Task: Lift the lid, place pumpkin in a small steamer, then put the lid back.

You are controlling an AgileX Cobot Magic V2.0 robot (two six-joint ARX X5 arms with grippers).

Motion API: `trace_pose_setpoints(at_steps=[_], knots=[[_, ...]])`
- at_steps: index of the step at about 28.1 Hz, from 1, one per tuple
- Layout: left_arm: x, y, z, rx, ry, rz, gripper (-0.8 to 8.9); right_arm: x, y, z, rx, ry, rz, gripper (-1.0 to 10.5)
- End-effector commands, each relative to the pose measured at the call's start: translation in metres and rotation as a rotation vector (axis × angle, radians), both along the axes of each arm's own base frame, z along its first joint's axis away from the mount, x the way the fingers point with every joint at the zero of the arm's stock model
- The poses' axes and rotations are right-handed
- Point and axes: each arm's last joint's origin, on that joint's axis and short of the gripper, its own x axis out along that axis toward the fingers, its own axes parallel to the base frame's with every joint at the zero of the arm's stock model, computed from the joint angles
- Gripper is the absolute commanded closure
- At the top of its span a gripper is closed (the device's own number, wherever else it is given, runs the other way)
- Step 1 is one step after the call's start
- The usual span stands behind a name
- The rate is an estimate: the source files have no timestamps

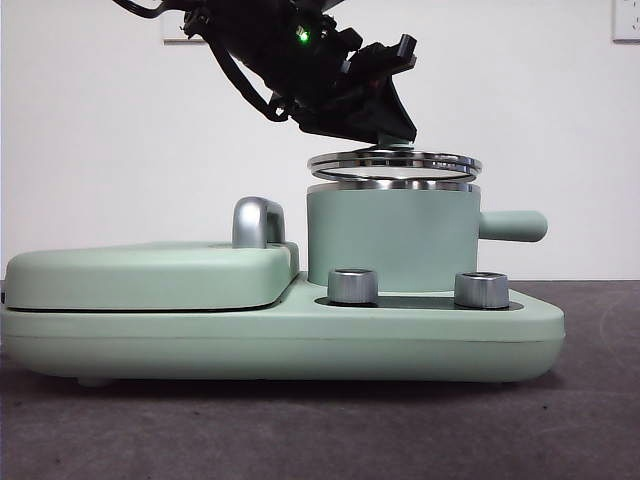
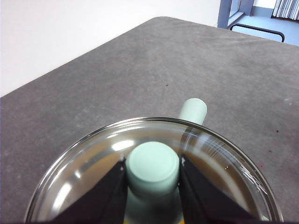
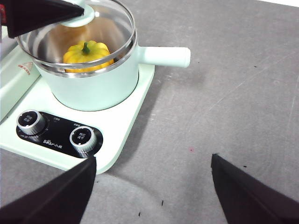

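So the left gripper (image 2: 153, 173) has its two black jaws pinched tight on the mint-green knob (image 2: 153, 164) of the glass lid (image 1: 394, 163), and the lid is hanging just above the small steamer (image 1: 392, 238), not seated yet. From the front view there's a thin gap between the lid's steel rim and the pot's rim, and the lid looks pretty much level and centred over the opening, maybe a hair off, hard to say. The pumpkin (image 3: 88, 52) is already sitting inside the pot, stem up, visible through the glass in the right wrist view. So I'd say we're on the last step: the only thing that matters now is the lid being straight above the pot mouth, so it's basically a straight drop down, then let go of the knob. The steamer's stubby handle (image 1: 513, 226) sticks out away from the griddle cover (image 1: 150, 273), so it's not in the way. The right gripper (image 3: 152, 191) is parked off to the side over the grey table (image 3: 243, 93), jaws spread wide and holding nothing, near the cooker base (image 3: 121, 135) and its knobs (image 3: 83, 138).
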Motion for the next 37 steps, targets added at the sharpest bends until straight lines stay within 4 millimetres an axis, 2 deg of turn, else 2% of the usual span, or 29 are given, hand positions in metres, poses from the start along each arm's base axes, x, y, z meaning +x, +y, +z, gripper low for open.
trace_pose_setpoints(at_steps=[1, 13, 17, 30, 37], knots=[[0.003, -0.006, 0.001, -0.009, -0.019, -0.011, 8.03, 0.000, 0.001, 0.002, 0.018, -0.003, -0.004, 5.7], [0.008, -0.006, -0.016, 0.061, 0.019, -0.012, 8.03, 0.000, 0.001, 0.002, 0.018, -0.003, -0.004, 5.7], [0.010, -0.007, -0.010, 0.026, -0.039, -0.014, 8.03, 0.000, 0.001, 0.002, 0.018, -0.003, -0.004, 5.7], [0.009, -0.007, -0.008, 0.009, -0.048, -0.043, 8.03, 0.000, 0.001, 0.002, 0.018, -0.004, -0.010, 5.7], [0.008, -0.002, 0.004, -0.036, -0.064, -0.054, 8.03, 0.000, 0.001, 0.002, 0.032, 0.001, -0.022, 5.7]])
